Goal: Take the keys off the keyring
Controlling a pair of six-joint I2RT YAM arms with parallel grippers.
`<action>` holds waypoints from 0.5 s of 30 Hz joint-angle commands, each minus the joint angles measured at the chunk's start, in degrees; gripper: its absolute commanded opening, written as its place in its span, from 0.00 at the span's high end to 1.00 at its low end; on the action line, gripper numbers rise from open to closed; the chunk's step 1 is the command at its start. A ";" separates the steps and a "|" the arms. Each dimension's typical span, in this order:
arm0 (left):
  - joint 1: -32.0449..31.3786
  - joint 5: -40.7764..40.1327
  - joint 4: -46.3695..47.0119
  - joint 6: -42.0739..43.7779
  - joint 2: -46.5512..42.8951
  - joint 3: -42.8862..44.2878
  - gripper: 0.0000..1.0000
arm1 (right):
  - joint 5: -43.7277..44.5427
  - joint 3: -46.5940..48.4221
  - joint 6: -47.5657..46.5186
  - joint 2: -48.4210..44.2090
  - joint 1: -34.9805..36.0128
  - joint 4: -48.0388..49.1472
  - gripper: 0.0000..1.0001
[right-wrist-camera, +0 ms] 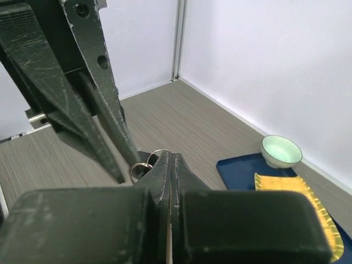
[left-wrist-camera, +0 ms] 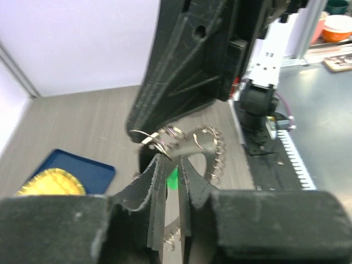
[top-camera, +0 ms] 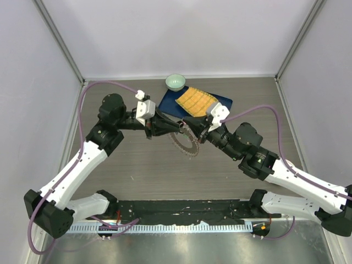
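Keyring (top-camera: 186, 150) was at mid-table (top-camera: 137, 170), between the two arms and just in front of the blue tray (top-camera: 169, 102), with keys (top-camera: 192, 155) fringing its near arc. Both grippers met tip to tip over its far edge. Right gripper (right-wrist-camera: 171, 157) had its fingers pressed flat together, no gap, with a small wire loop (right-wrist-camera: 146, 159) right at the tip; I couldn't confirm that it pinched the ring. Left gripper (left-wrist-camera: 172, 165) showed a narrow slit between its fingers with a green bit (left-wrist-camera: 172, 179) in that slit. It was too blurred to call, so I couldn't tell whether it was gripping or loose. From the left wrist view the ring's fringe curved off to the right of the fingertips. Small pale bowl (top-camera: 175, 82) stood at the tray's far corner, and a yellow mat (top-camera: 195, 101) lay on the tray.
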 commanded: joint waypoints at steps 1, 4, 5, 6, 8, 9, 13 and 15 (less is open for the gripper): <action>-0.57 4.91 3.76 -4.79 -5.43 -3.47 0.71 | -8.98 -1.54 -9.11 -1.66 -0.24 11.97 0.99; -0.57 4.30 6.92 -9.88 -7.46 -6.19 0.61 | -16.37 -3.92 -12.02 -2.54 -0.24 15.76 0.99; -0.57 4.29 8.14 -12.59 -8.60 -7.50 0.60 | -17.01 -4.36 -11.93 -2.63 -0.24 16.47 1.00; -0.57 4.56 10.42 -14.10 -9.13 -8.21 0.58 | -17.62 -4.54 -11.23 -2.89 -0.24 17.17 0.99; -0.57 4.65 11.40 -15.60 -10.62 -9.36 0.57 | -19.47 -5.59 -10.44 -2.89 -0.24 19.89 0.99; -0.57 4.65 12.89 -17.43 -10.98 -9.80 0.57 | -20.61 -5.86 -10.26 -2.89 -0.33 20.60 0.99; -0.57 4.56 19.48 -23.68 -12.47 -13.22 0.55 | -24.31 -8.22 -6.41 -2.02 -0.33 27.09 0.99; -0.57 4.21 19.84 -24.22 -13.09 -13.76 0.54 | -25.71 -9.02 -5.34 -1.58 -0.41 29.30 0.99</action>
